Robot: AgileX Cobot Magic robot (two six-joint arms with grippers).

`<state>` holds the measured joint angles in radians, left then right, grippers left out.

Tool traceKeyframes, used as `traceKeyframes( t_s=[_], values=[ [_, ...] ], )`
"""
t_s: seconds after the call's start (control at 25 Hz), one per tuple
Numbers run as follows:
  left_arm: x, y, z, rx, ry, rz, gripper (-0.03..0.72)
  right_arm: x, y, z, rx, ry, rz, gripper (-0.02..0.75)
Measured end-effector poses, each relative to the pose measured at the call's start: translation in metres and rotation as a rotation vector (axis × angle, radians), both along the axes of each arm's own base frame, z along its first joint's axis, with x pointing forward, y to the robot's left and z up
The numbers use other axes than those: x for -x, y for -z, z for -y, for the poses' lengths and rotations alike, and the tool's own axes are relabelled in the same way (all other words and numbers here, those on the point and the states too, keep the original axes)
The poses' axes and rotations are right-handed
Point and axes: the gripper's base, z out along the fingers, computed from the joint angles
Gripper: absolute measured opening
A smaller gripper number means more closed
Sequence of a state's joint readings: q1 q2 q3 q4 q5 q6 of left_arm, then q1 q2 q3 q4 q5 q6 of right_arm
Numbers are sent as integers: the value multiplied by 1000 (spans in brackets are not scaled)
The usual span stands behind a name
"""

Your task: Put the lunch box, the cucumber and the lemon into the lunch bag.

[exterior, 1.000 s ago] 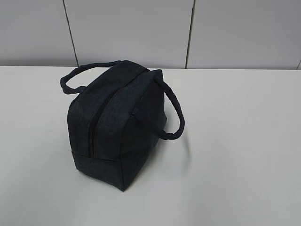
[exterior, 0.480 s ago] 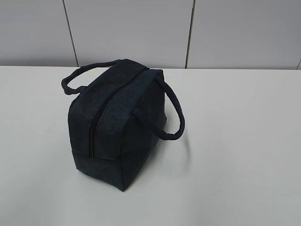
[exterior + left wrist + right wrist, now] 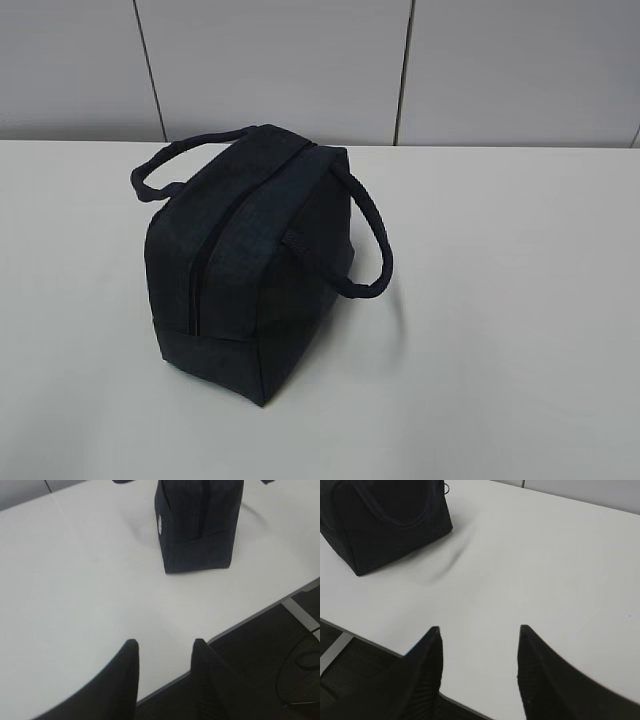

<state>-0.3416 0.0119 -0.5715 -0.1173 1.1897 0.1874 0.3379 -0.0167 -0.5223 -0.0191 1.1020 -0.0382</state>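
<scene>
The dark navy lunch bag stands on the white table with its top zipper closed and its two loop handles out to the sides. It also shows at the top of the left wrist view and in the top left corner of the right wrist view. My left gripper hangs open over the table's near edge, well short of the bag, with nothing between its fingers. My right gripper is open and empty too, to the right of the bag. The lunch box, cucumber and lemon are out of view.
The white table runs back to a grey panelled wall. Its near edge crosses both wrist views, with dark floor and a cable below.
</scene>
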Motion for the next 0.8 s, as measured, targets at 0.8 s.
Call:
traceKeyframes(
  t_s=[0.8],
  values=[
    [-10, 10, 2, 54, -83, -10, 239, -1, 11, -2, 24, 0, -69, 368]
  ],
)
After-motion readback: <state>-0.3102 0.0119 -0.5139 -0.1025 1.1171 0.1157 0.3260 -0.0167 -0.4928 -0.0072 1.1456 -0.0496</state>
